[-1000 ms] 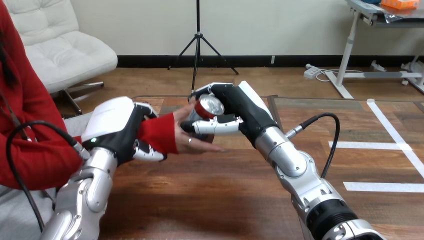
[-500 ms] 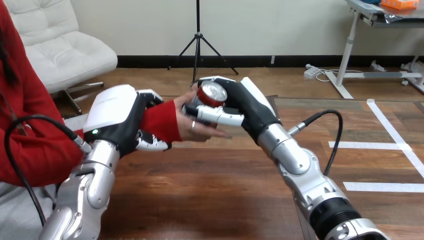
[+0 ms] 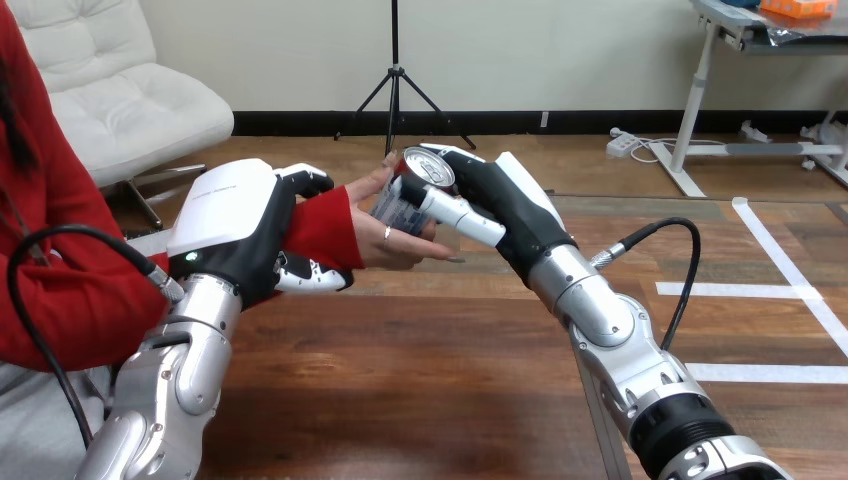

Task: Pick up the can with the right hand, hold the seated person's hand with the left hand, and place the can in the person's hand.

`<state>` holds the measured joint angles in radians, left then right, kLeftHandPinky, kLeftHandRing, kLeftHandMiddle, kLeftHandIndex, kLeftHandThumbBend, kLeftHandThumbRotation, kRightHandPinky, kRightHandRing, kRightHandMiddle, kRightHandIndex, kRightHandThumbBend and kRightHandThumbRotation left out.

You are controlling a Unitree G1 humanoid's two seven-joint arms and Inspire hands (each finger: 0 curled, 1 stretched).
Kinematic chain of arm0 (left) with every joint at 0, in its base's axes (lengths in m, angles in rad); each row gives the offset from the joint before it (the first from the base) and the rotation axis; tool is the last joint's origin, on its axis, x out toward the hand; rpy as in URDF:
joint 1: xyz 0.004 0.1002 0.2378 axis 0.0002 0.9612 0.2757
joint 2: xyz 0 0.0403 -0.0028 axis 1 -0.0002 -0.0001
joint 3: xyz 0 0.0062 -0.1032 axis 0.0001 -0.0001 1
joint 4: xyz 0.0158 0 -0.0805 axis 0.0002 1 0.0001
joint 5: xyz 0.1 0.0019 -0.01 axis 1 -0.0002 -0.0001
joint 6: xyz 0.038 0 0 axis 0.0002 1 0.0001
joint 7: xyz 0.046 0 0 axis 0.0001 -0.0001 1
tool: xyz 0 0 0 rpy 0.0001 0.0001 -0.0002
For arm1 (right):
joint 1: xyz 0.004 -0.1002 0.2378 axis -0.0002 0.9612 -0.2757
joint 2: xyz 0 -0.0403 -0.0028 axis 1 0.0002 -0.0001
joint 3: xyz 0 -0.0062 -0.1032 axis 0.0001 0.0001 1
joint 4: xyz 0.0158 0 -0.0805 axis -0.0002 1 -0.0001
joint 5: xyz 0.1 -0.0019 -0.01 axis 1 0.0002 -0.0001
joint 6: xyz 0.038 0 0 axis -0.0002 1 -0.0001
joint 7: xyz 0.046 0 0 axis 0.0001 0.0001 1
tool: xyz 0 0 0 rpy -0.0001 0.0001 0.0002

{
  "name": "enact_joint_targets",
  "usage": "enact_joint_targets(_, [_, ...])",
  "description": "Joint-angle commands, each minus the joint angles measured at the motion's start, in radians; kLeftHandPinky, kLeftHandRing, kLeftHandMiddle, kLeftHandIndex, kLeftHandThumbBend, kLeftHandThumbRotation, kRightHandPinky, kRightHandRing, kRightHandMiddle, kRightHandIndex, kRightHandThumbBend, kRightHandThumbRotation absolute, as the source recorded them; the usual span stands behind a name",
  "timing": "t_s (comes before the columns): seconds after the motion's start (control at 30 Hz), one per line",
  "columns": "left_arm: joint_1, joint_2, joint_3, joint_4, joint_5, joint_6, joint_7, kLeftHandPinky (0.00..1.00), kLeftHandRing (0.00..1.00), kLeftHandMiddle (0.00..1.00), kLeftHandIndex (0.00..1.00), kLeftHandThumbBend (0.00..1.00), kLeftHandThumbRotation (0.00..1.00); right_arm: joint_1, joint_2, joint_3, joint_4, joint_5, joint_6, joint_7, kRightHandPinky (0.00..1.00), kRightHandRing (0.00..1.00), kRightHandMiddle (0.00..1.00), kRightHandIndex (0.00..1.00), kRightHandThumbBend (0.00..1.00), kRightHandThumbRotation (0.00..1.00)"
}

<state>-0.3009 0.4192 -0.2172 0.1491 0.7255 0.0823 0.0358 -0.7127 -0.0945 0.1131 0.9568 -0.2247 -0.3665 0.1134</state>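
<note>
The right hand (image 3: 500, 205) is reaching in from 5 o'clock toward the middle of the view. Its fingers and thumb are opening round the can (image 3: 425, 168) and letting it go. The can is sitting just above the view's centre, at about 12 o'clock. It is tilting, with its silver top facing up and toward the camera.

The can's lower end is resting against the person's hand (image 3: 385, 245), which is turned on edge and clasping it. The person's thumb is rising at the can's 9 o'clock side. The person's fingers are stretching toward 4 o'clock under the robot's thumb. Both the right hand and the person's hand are touching the can.

The left hand (image 3: 225, 225) is coming up from 7 o'clock and sitting at 9 o'clock of the can, with its white back facing the camera. Its fingers are opening over the top of the red sleeve (image 3: 320, 235) at the person's wrist. Its thumb is moving away underneath, so the left hand is loosening its hold on the wrist.

The bench (image 3: 400, 380) is stretching out at 6 o'clock of both hands.
</note>
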Motion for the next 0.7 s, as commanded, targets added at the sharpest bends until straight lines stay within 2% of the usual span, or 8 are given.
enact_joint_targets(0.0, [-0.052, 0.015, 0.002, -0.046, 0.020, -0.013, 0.017, 0.72, 0.82, 0.82, 0.81, 0.95, 0.36, -0.021, -0.022, -0.012, -0.052, 0.016, -0.044, -0.004, 0.74, 0.85, 0.88, 0.89, 1.00, 0.96])
enact_joint_targets(0.03, [-0.050, 0.015, 0.002, -0.047, 0.020, -0.013, 0.017, 0.73, 0.83, 0.83, 0.82, 0.97, 0.40, -0.020, -0.023, -0.012, -0.051, 0.017, -0.046, -0.003, 0.75, 0.86, 0.88, 0.90, 1.00, 0.97])
enact_joint_targets(0.17, [-0.047, 0.015, 0.003, -0.046, 0.018, -0.014, 0.016, 0.75, 0.84, 0.84, 0.84, 0.99, 0.45, -0.016, -0.022, -0.019, -0.050, 0.028, -0.052, 0.004, 0.76, 0.86, 0.89, 0.91, 1.00, 0.99])
enact_joint_targets(0.33, [-0.041, 0.017, 0.005, -0.047, 0.004, -0.016, -0.002, 0.79, 0.87, 0.87, 0.87, 1.00, 0.54, -0.004, -0.017, -0.039, -0.057, 0.073, -0.047, 0.032, 0.78, 0.88, 0.90, 0.92, 1.00, 1.00])
enact_joint_targets(0.67, [-0.030, 0.021, 0.010, -0.047, -0.025, -0.032, -0.028, 0.83, 0.90, 0.90, 0.90, 1.00, 0.60, 0.014, -0.021, -0.043, -0.075, 0.102, -0.060, 0.043, 0.79, 0.89, 0.92, 0.93, 1.00, 1.00])
